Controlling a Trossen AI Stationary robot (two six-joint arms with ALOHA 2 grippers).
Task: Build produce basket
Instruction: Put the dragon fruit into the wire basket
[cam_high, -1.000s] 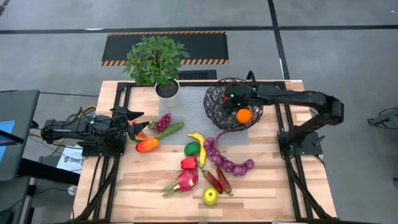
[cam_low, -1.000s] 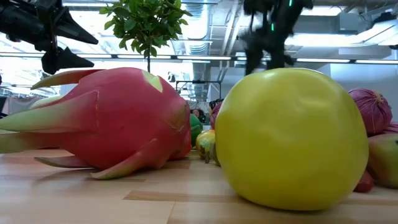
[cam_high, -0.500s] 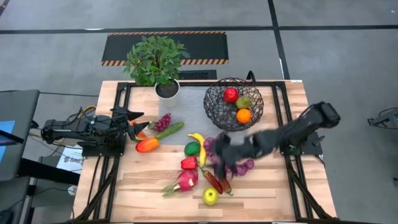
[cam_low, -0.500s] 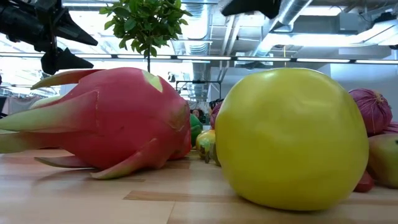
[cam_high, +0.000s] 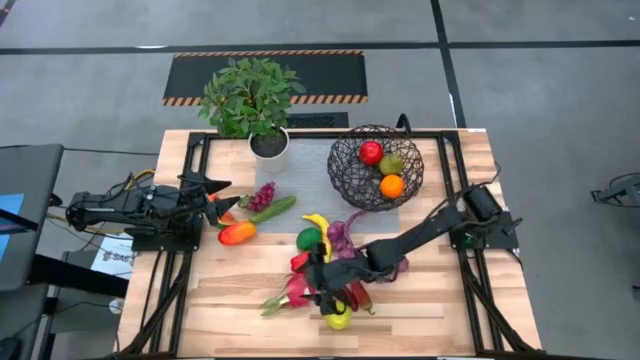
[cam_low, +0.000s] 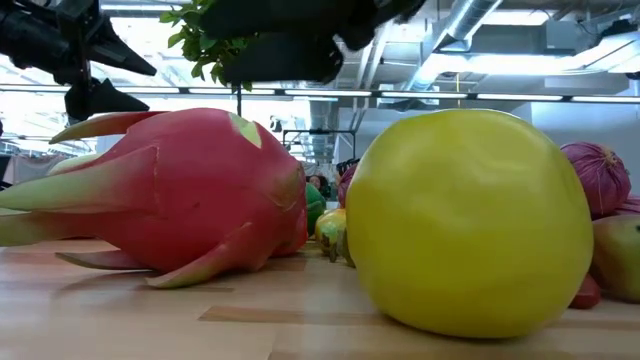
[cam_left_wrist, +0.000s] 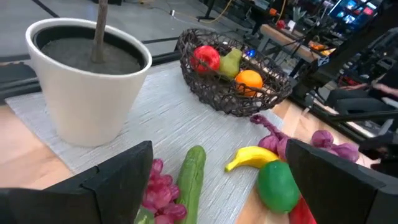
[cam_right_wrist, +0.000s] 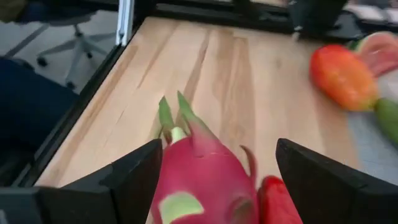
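Observation:
The dark wire basket (cam_high: 375, 168) stands at the table's far right on a grey mat, with a red apple, a green pear and an orange inside. Loose produce lies mid-table: a pink dragon fruit (cam_high: 297, 290), a yellow-green apple (cam_high: 338, 317), a banana (cam_high: 320, 230) and a purple string of onions (cam_high: 378, 265). My right gripper (cam_high: 316, 280) hovers open over the dragon fruit (cam_right_wrist: 205, 180), one finger on either side and above it. My left gripper (cam_high: 222, 200) waits open at the table's left edge.
A potted plant in a white pot (cam_high: 268, 143) stands at the far left of the mat. A cucumber (cam_high: 272, 208), purple grapes (cam_high: 262, 195) and an orange-red mango (cam_high: 237, 233) lie near my left gripper. Red chillies (cam_high: 352, 290) lie under my right arm.
My right gripper has left the basket. It has swung toward the table's near edge and leftward, sinking and rolling as it went, and now hangs over the dragon fruit. The basket stays with its three fruits.

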